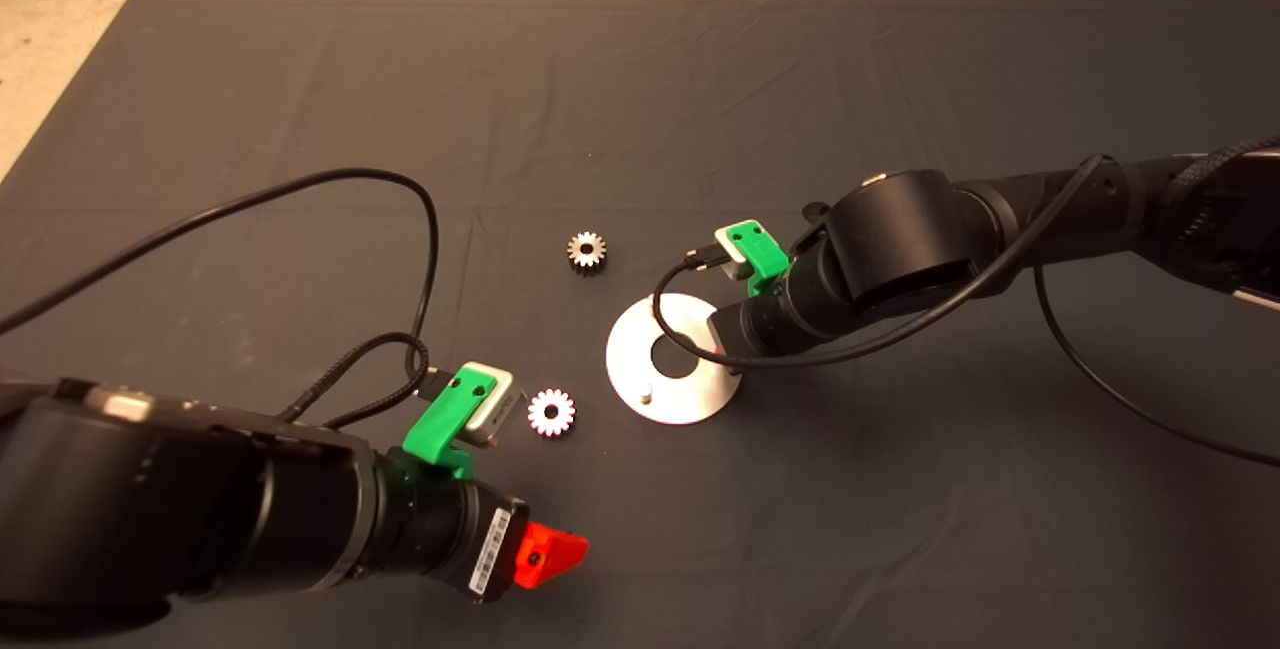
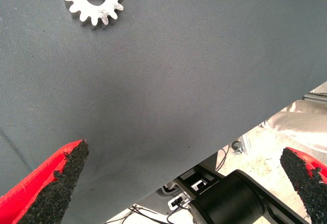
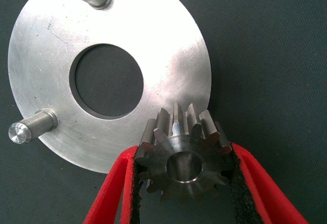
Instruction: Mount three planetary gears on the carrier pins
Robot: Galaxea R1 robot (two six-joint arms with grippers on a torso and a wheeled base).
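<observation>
The right hand (image 3: 183, 183) grips one gear (image 3: 184, 155) by its teeth, a red finger on each flank, over the near-right part of the disc (image 3: 168, 55). Two pins (image 3: 30, 127) stand bare in the right wrist view; the third is hidden, presumably under the held gear. I cannot tell whether the bore has met it yet.

To do this step well, I would keep the gear flat to the disc, centre the bore over the hidden pin, and lower gently, letting go only once the gear sits down on the disc. A tilted gear would likely jam on the pin's tip.

Two gears are still loose on the mat (image 1: 300, 79): one (image 1: 587, 251) far-left of the disc, apart from it, and one (image 1: 551, 413) just left of the disc, close to the left hand (image 1: 545, 554). That hand hangs open and idle above the mat at the near left.

Room is generous: the disc lies mid-mat, well away from every edge, with bare mat all round. The right arm's cable (image 1: 680, 329) loops over the disc's hole, but it hangs well above the pins, clear of them
</observation>
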